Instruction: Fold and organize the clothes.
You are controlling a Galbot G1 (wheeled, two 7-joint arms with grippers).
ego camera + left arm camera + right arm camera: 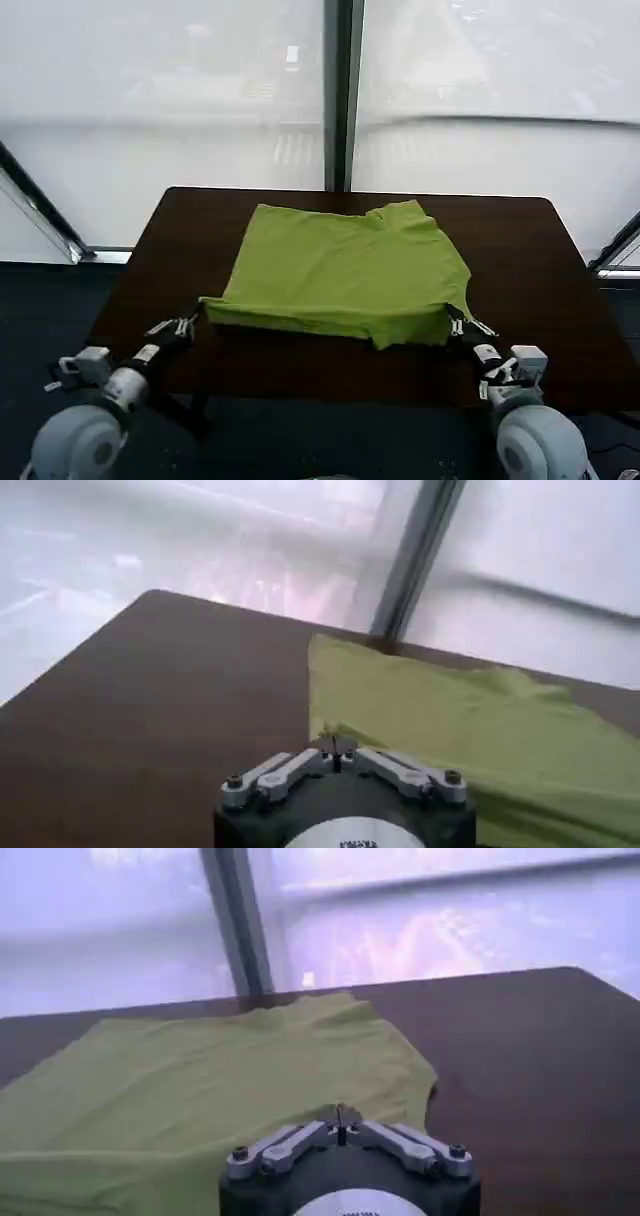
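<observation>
- While it lies spread across the dark brown table (540,280), the lime-green T-shirt (345,270) is folded into a rough rectangle, plain side up, with a collar or sleeve bump at its far edge.
- Its near edge hangs slightly lifted between the two grippers, with a small flap drooping toward the right gripper's side.
- At the shirt's near left corner, the left gripper (196,318) has its fingers drawn together to a point on the cloth's edge, pinching that corner.
- From the left wrist camera, the left gripper (337,748) meets the fabric right at its tip, and the T-shirt (470,730) stretches away ahead of it and off to one side.
- At the near right corner, the right gripper (456,316) is likewise closed to a point, holding the shirt's edge.
- From the right wrist camera, the right gripper (341,1114) has the T-shirt (200,1088) directly in front of its tip, the cloth lying in soft wrinkles beyond it.
- Both grippers sit at about the same depth, near the table's front edge, with the shirt's whole width between them.
- Bare tabletop shows outward of each gripper and beyond the shirt's far edge.
- Behind the table stand frosted window panes (160,90) divided by a dark vertical frame post (340,95).
</observation>
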